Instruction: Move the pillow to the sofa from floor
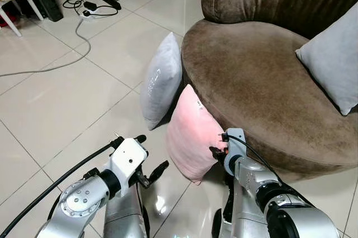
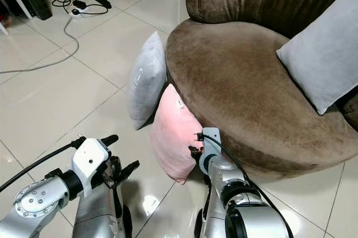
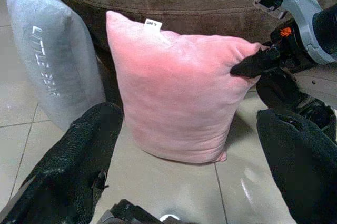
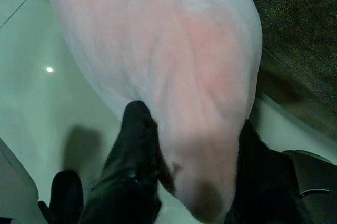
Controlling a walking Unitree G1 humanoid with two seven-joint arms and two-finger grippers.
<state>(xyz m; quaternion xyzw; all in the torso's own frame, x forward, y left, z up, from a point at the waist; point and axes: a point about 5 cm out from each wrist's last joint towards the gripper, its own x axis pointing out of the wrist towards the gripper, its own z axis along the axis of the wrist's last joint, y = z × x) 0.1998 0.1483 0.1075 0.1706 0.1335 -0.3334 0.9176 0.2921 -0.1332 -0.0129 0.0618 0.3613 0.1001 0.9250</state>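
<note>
The right pincer (image 1: 219,149) pinches only the pink pillow's (image 1: 190,137) corner while the left pincer (image 1: 148,165) waits spread, so the soft plush may slip free when lifted toward the sofa (image 1: 251,81).

the pink pillow (image 3: 174,92) was soft, matt plush cloth; the grey pillow (image 1: 162,81) beside it looked alike. the sofa (image 1: 251,75) wore brown, velvety suede-like fabric. the floor tiles (image 1: 61,98) were glossy, smooth and reflective

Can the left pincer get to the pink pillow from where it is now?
Probably yes: the left pincer is open, facing the pink pillow across bare floor tile, while the right pincer grips its corner.
</note>
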